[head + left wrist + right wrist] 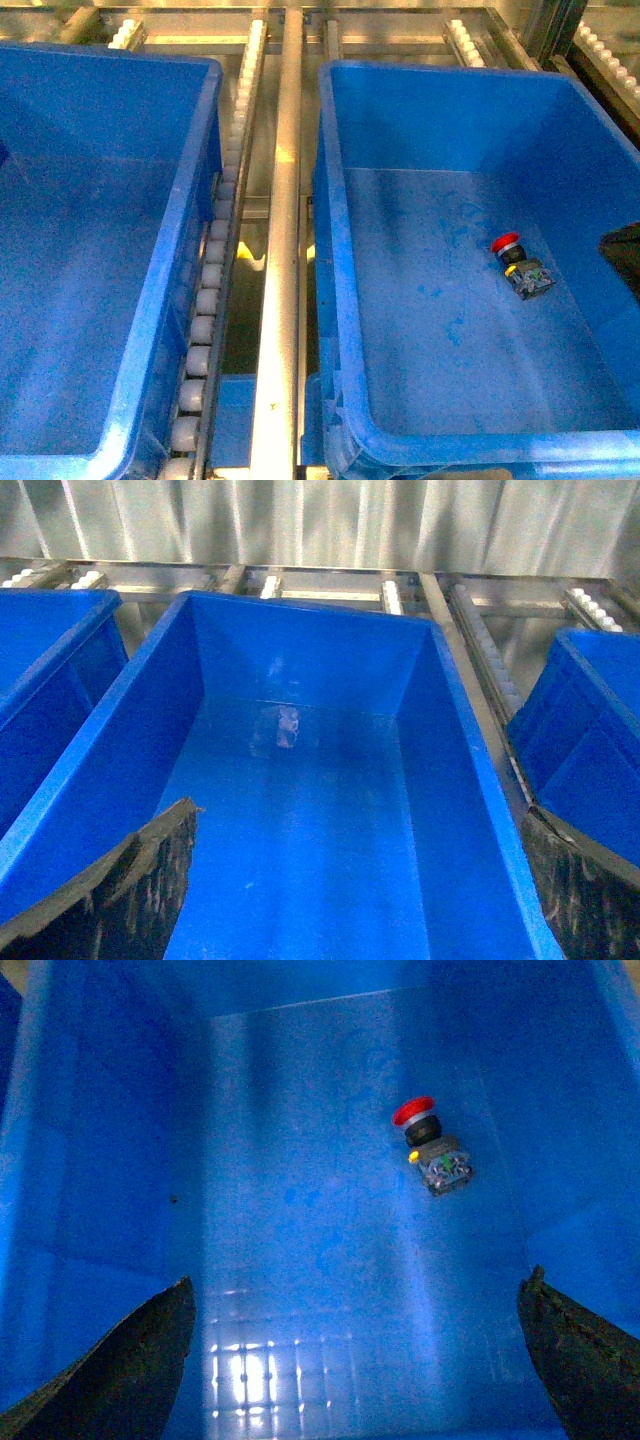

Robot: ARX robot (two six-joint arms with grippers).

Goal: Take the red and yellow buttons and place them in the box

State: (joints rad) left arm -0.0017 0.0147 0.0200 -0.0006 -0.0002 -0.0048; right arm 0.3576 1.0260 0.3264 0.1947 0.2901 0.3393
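Observation:
One red button (518,263) lies on its side on the floor of the box (334,250), the right-hand blue bin with a second rim showing under its front left corner. The button has a red cap, a black body and a small yellow spot. In the right wrist view the red button (430,1146) lies ahead of my right gripper (358,1280), which hangs open above the box floor with nothing between its fingers. A dark part of that arm (622,255) shows at the right edge. My left gripper (358,810) is open over an empty blue bin (470,740). No yellow button shows.
The left blue bin (200,150) stands beside the box, with a white roller rail (210,300) and a metal bar (280,250) between them. The left wrist view shows further blue bins at each side (50,650) (590,710) and a metal wall behind.

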